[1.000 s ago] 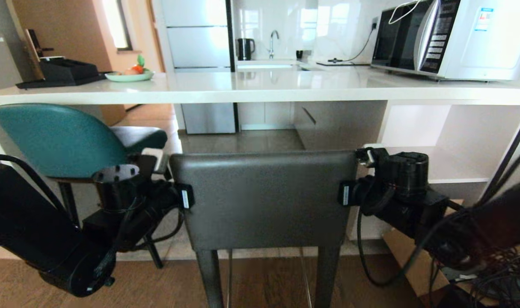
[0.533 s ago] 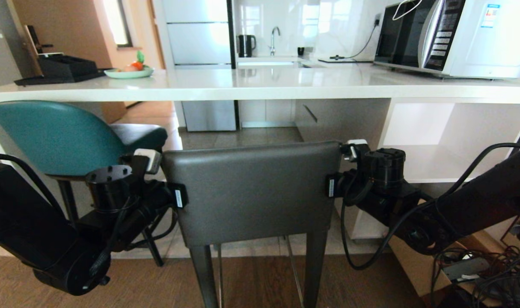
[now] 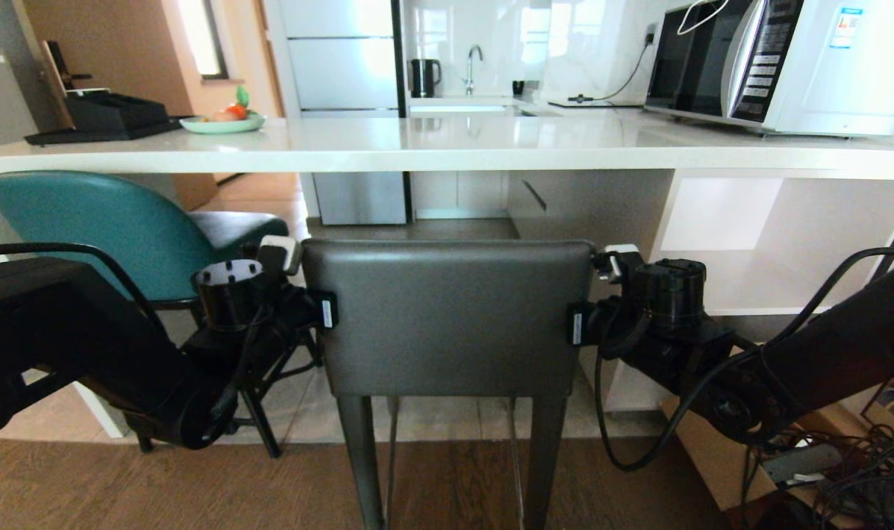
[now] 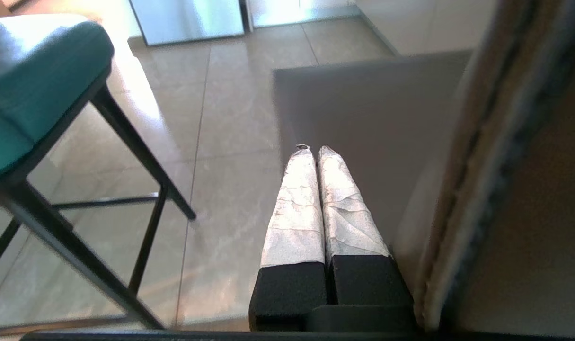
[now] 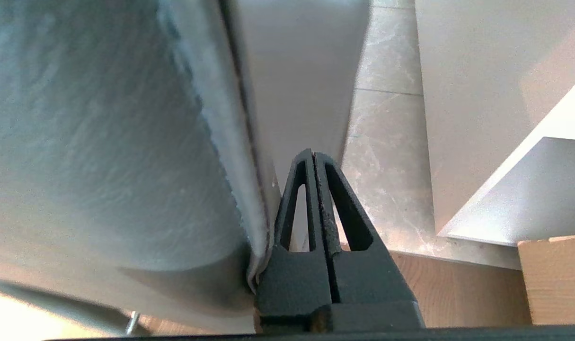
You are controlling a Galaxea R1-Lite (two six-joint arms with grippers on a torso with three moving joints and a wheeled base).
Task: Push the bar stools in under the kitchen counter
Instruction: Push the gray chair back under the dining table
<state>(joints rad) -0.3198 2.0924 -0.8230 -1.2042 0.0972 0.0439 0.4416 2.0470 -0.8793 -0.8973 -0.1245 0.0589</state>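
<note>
Both grippers press flat against the sides of the grey stool's [image 3: 450, 316] backrest, one on each edge. On the robot's left, the left gripper [image 4: 314, 150] has its taped fingers closed together with nothing between them, lying alongside the padded side of the backrest. On the other edge, the right gripper [image 5: 312, 154] has its black fingers closed on each other too, empty, tucked against the seam of the grey leather. So the stool is squeezed between the two arms rather than grasped by either one.

The grey stool stands squarely before the kitchen counter [image 3: 447, 151], its back well below the thick white edge and short of it, with its grey legs on the wooden floor at the border of the tiles. Just beside it, past the left arm, the teal stool [image 3: 93, 228] sits with its seat already under the slab and its rounded back close beneath the edge.

By the look of it, the teal one is about done; the grey one has yet to be pushed forward until its seat goes under the top.
</note>
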